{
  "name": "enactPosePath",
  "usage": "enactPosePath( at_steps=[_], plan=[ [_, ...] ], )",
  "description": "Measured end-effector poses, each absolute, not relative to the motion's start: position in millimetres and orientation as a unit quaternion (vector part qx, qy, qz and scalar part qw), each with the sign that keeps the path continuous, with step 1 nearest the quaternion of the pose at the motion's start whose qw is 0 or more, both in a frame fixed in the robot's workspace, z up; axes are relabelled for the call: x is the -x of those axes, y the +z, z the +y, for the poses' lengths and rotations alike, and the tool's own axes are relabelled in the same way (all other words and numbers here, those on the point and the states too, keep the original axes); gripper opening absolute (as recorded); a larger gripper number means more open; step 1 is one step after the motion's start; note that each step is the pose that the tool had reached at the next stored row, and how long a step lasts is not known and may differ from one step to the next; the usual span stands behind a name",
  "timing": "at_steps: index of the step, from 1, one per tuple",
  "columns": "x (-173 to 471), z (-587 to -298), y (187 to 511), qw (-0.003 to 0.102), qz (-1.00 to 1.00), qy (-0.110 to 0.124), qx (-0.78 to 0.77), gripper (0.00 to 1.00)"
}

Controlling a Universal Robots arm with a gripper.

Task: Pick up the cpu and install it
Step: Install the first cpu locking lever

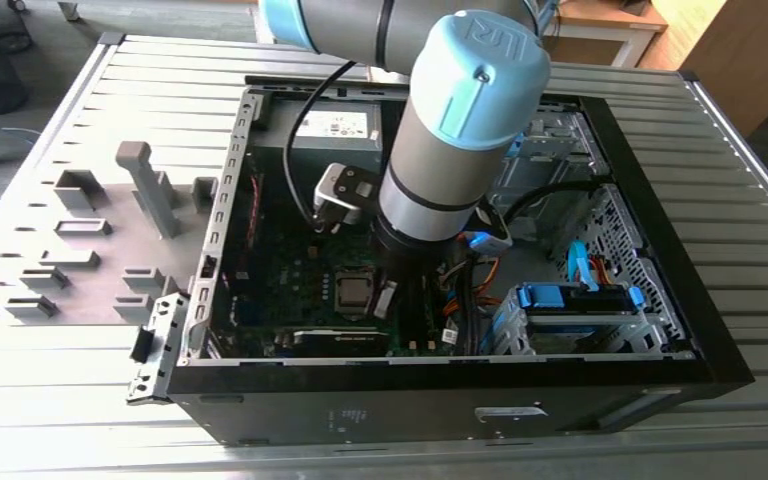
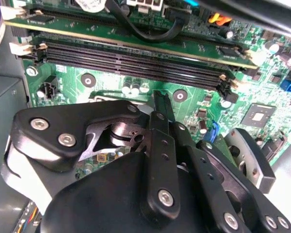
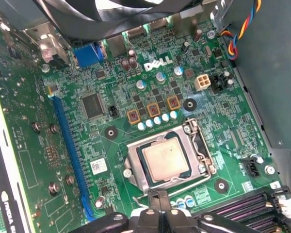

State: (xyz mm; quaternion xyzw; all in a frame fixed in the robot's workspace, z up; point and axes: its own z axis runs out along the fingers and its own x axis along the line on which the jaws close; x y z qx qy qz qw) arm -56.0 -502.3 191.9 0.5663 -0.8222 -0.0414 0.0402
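The cpu point(image 3: 165, 156), a small square chip with a silvery top, lies flat in the metal-framed socket point(image 3: 200, 145) on the green motherboard point(image 3: 111, 82). In the exterior view the cpu point(image 1: 353, 290) sits inside the open black computer case point(image 1: 424, 400), just to the exterior view's left of my arm. My gripper point(image 3: 160, 195) hangs over the socket's edge nearest the memory slots. Its black fingers point(image 2: 160, 104) are pressed together and shut on nothing.
Black memory slots point(image 2: 136, 58) run beside the socket. A graphics card point(image 1: 337, 340), the grey power-supply box point(image 1: 337, 125), cables point(image 1: 471, 290) and a blue drive cage point(image 1: 578, 297) crowd the case. Grey holder blocks point(image 1: 91, 240) stand on the slatted table at the exterior view's left.
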Motion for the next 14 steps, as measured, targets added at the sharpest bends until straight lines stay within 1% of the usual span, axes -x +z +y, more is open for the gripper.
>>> enactPosePath(
  at_steps=[14],
  plan=[
    [53.6,-502.5,191.3,0.04,-0.822,-0.041,-0.566,0.11]
  ],
)
